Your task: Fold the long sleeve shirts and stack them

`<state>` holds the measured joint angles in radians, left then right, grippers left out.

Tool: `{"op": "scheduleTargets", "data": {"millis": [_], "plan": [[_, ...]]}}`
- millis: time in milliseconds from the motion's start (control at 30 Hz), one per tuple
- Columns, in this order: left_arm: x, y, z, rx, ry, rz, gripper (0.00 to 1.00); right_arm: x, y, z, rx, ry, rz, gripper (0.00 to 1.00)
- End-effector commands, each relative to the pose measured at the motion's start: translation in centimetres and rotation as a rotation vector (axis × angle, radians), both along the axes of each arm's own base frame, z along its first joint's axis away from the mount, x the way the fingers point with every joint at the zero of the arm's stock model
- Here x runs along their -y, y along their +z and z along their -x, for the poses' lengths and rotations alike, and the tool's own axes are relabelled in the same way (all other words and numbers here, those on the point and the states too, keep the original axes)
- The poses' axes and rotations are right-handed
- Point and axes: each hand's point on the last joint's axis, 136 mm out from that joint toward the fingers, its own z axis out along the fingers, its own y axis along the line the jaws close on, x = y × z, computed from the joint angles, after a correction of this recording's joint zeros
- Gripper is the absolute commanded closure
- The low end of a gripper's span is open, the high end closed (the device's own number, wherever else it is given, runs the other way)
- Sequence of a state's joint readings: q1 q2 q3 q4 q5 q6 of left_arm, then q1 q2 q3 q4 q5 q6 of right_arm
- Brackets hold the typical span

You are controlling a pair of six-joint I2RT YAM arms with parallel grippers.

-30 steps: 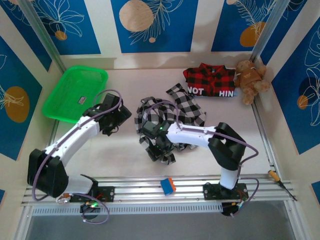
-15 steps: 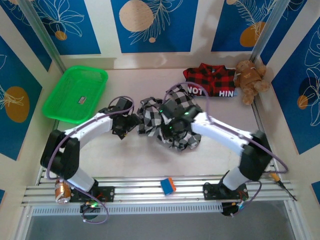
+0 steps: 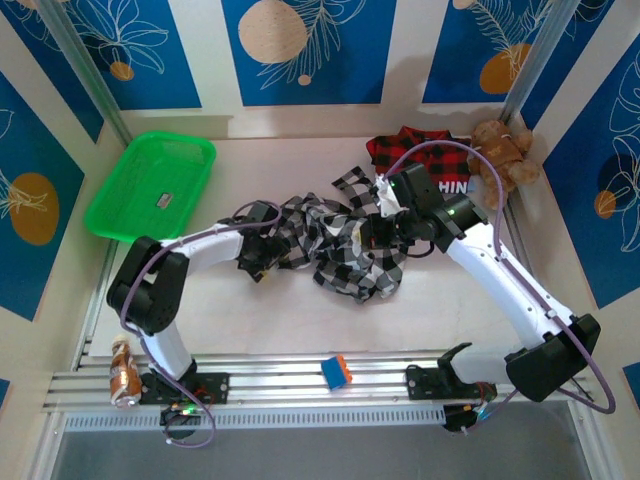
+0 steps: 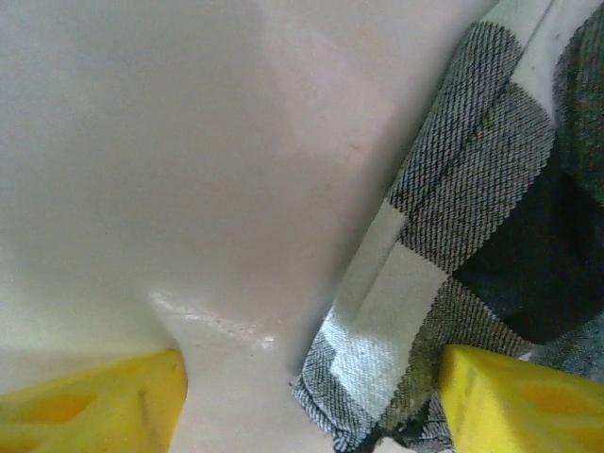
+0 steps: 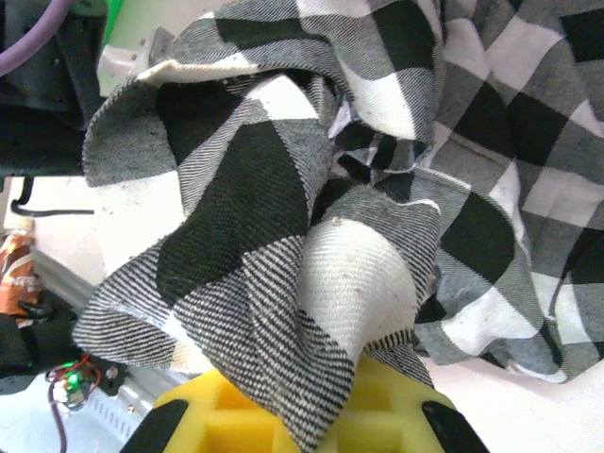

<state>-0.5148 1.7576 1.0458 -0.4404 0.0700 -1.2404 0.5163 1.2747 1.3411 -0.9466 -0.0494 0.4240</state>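
Note:
The black-and-white checked shirt (image 3: pixel 340 250) lies crumpled mid-table. My right gripper (image 3: pixel 380 232) is shut on a bunched fold of it (image 5: pixel 368 283) and holds that part raised; the cloth drapes over the yellow fingers (image 5: pixel 236 415). My left gripper (image 3: pixel 264 256) sits low at the shirt's left edge, jaws open, with the hem (image 4: pixel 377 349) lying on the table between the yellow fingers (image 4: pixel 94 406), close to the right one. The red-and-black plaid shirt (image 3: pixel 415 152) with white letters lies at the back right, partly behind my right arm.
A green basket (image 3: pixel 120 215) stands at the back left. A brown teddy bear (image 3: pixel 502 150) sits in the back right corner. A blue-and-orange block (image 3: pixel 337 371) and a can (image 3: pixel 122 368) rest on the front rail.
My right gripper has closed on the checked shirt and carried it back and to the right, lifting part of it up. My left gripper has moved right to the shirt's edge, its jaws narrowing.

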Motion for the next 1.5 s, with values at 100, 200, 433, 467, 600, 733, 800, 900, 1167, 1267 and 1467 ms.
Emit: {"op": "scheduleTargets", "data": {"millis": [100,200,433,467,600,733,800,900,1167,1267,1467], "plan": [[3.6,-1.1,-3.6,0.066,-0.006,0.080,0.54,0.0,4.4,0.4,0.031,0.021,-0.123,1.00],[4.3,-0.6,-5.2,0.096,-0.039,0.070,0.68,0.4,6.3,-0.3,0.052,0.005,-0.169,1.00],[4.0,2.5,-9.0,0.177,-0.084,0.041,1.00,1.0,11.0,-2.1,0.121,-0.009,-0.260,1.00],[3.4,3.6,-9.5,0.211,-0.093,0.031,1.00,1.1,11.6,-2.3,0.131,-0.010,-0.265,1.00],[-0.8,9.3,-10.3,0.342,-0.087,-0.044,1.00,2.3,13.8,-3.2,0.167,-0.035,-0.295,1.00],[-6.1,16.8,-10.4,0.497,-0.045,-0.135,1.00,4.1,16.2,-4.4,0.217,-0.086,-0.332,1.00],[-8.7,21.3,-10.4,0.587,-0.015,-0.162,1.00,5.2,17.6,-5.2,0.253,-0.120,-0.345,1.00],[-10.8,28.3,-10.4,0.753,-0.006,-0.186,1.00,6.0,20.2,-6.7,0.297,-0.152,-0.409,1.00],[-11.8,42.5,-9.9,1.087,-0.073,-0.248,1.00,9.4,29.6,-11.3,0.460,-0.229,-0.614,1.00],[-12.5,46.9,-9.8,1.187,-0.062,-0.247,1.00,11.0,33.3,-12.3,0.530,-0.251,-0.670,1.00],[-13.0,56.5,-7.6,1.423,-0.065,-0.250,1.00,16.1,39.1,-12.4,0.651,-0.340,-0.786,1.00]]}}
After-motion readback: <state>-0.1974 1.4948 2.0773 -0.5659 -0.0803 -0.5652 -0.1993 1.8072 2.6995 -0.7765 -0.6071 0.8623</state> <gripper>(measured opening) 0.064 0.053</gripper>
